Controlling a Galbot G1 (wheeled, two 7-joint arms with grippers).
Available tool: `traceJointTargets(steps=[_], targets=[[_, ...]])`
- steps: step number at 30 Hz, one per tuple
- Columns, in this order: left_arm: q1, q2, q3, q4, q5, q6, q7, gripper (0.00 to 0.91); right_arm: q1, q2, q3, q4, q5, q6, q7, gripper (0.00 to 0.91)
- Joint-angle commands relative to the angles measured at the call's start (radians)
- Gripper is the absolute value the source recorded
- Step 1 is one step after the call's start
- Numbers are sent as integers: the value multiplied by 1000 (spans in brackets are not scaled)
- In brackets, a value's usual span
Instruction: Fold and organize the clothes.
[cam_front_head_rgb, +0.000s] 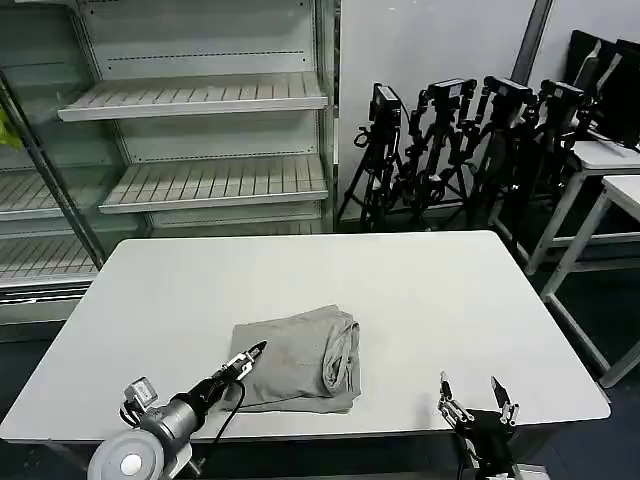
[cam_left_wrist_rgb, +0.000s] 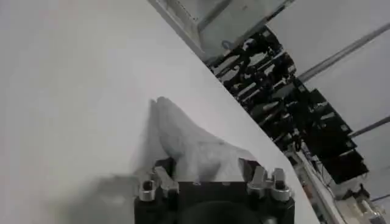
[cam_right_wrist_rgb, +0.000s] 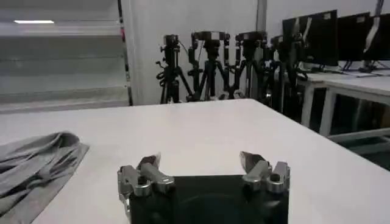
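Note:
One light grey shirt lies folded into a compact bundle on the white table, a little left of centre near the front edge. My left gripper reaches in from the front left and sits at the bundle's left edge. In the left wrist view the grey fabric lies just ahead of and between the fingers, and the left gripper is shut. My right gripper hovers open at the table's front right edge with nothing in it. The right wrist view has the right gripper over bare table, with the shirt off to one side.
Empty white shelving stands behind the table at the back left. A row of black camera tripods lines the wall behind the table. White desks stand to the right. The table's right half is bare.

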Motion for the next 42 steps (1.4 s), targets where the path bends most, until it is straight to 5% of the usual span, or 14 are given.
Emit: traceJointTargets(steps=[1,21,26,34,39,42], targets=[[-16,-20,6,25,-14,-2,5,20,-12,5,-1,15,-5,-1,0,907],[28,-88,-94,-46,-52,-2,7,20,-23,8,2,32,-3,1,1,907],[40,15,-322,-51,-44,0,23,20,2,-8,5,22,15,1,2,907],[79,326,-719,89,174,0,218,20,74,-28,-21,-19,38,0,1,907],[65,392,-742,26,206,0,239,20,101,-31,-37,-41,40,0,1,907],[68,369,-563,-130,258,-1,218,20,93,-28,-40,-38,37,1,0,907]])
